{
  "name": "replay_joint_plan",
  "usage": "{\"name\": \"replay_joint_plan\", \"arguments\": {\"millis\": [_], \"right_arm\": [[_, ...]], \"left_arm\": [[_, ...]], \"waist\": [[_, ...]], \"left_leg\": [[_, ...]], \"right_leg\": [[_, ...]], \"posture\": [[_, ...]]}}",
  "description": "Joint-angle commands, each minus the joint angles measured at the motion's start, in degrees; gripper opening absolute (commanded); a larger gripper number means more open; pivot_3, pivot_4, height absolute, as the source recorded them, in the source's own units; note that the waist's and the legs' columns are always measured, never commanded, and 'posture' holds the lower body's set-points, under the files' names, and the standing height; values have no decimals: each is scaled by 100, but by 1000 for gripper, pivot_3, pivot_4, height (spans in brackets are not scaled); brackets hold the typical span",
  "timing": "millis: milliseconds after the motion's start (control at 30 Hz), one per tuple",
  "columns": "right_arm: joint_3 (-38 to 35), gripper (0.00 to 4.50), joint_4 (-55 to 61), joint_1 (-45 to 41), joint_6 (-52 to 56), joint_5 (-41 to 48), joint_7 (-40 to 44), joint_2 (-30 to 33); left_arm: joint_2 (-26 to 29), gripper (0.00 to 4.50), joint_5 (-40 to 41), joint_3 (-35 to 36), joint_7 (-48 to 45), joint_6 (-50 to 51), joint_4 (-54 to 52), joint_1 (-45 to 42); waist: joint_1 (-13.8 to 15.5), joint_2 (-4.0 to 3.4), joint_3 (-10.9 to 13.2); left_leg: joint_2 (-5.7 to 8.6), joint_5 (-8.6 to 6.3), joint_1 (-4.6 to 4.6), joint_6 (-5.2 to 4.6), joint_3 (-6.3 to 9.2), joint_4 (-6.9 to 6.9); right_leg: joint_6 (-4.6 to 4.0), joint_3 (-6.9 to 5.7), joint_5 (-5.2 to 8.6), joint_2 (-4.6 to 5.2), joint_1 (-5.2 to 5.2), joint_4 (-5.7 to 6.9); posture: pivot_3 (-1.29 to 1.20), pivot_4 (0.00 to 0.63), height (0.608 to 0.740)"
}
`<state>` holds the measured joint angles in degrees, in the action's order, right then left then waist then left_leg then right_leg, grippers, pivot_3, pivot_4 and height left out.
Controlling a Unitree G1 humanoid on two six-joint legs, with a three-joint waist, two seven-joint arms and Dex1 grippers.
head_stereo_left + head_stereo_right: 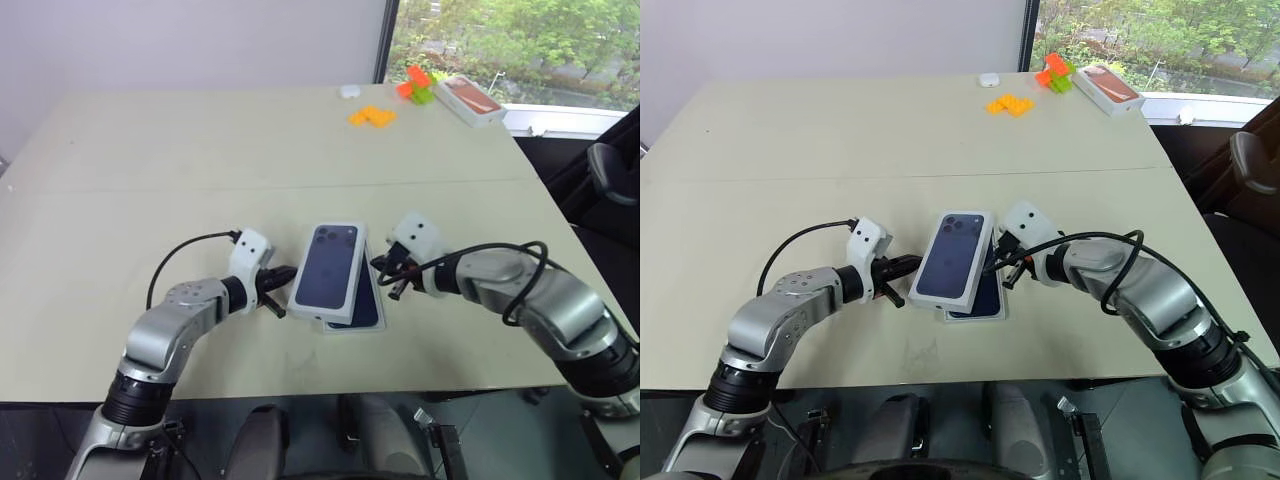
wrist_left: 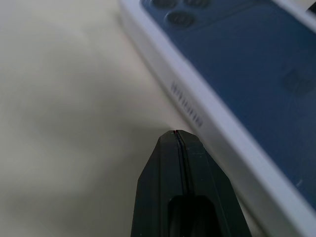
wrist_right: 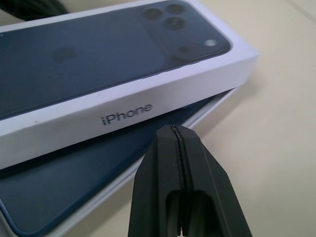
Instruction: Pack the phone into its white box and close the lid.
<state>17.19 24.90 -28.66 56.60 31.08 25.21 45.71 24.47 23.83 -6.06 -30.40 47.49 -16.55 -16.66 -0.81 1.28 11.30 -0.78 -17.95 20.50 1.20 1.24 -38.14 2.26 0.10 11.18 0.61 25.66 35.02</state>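
Phone lying in the white box at lower centre of the head views, dark blue face up, filling the shallow base. Lid resting skewed on top, printed with a phone picture, turned a little off the base's line so that the base's lower right corner and a strip of phone stick out from under it; not seated, one edge riding above the rim. Left gripper just beside the lid's left long side, fingers pressed together with nothing between them, tip near the lid wall. Right gripper just beside the lid's right long side, likewise pinched shut and empty, pointing in toward the lettered wall. Touching or a hair apart on either side: cannot tell.

Judged as the squaring-up step: lid placed, still to be turned into line and pushed down.

Risks from here: uneven nudging from the two closed tips, spinning the lid further instead of aligning it; pressing down while skewed, jamming a lid wall on the rim or on the phone; a hard sideways shove sliding base and phone across the smooth table.

Far off at upper right, orange blocks and an orange-topped box, well apart from the work.
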Motion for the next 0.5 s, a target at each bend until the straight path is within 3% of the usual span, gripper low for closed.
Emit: {"name": "replay_joint_plan", "arguments": {"millis": [33,500], "right_arm": [[-97,29,119,-6,47,-190,41,-146],[-315,29,671,207,69,-330,635,-56]], "left_arm": [[-65,0,75,-107,-60,59,-236,-103],[-80,0,498,-268,-451,483,-808,-68]], "waist": [[-3,0,0],[-1,0,0]], "left_leg": [[0,0,0,0,0,0],[5,0,0,0,-1,-4]], "right_leg": [[0,0,0,0,0,1],[0,1,0,2,0,2]], "posture": [[0,150,733],[0,150,733]]}}
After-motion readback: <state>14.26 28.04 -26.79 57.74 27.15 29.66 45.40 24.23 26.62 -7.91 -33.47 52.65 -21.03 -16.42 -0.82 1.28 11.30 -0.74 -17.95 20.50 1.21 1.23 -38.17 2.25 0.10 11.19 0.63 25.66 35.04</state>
